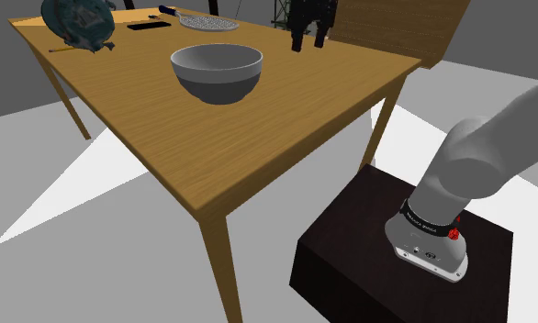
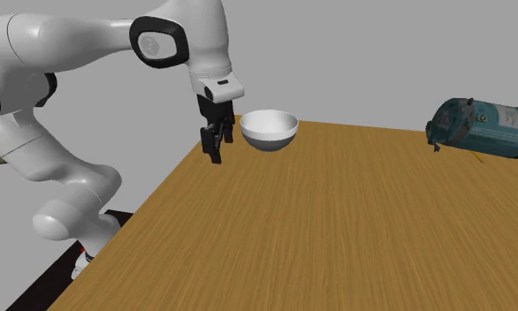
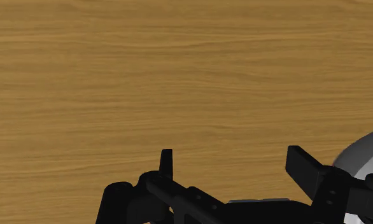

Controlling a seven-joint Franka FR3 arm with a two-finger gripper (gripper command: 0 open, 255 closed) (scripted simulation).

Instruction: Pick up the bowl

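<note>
Where the dark stand [image 1: 350,266] sits at the lower right of the shoulder view, the arm [image 1: 469,174] rises white off it, and the wooden table [image 1: 258,156] runs away toward the upper left. Farther along the tabletop, just left of the upper middle of that frame, the bowl [image 1: 217,72] stands upright on the wood, grey here and near white in the second exterior view. Beyond it, at the top edge, the black gripper [image 1: 308,38] hangs over the table's far side, apart from the bowl. Seen from the wrist, its fingers [image 3: 167,164] stand spread with bare wood between them, pinching nothing, and the bowl's curve shows just outside one finger. In the second exterior view the gripper hovers just left of the bowl, not touching it. At the far end, upper left of the shoulder view, lie a teal tool [image 1: 79,20], a black bar [image 1: 150,27] and a mesh strainer [image 1: 207,23].
</note>
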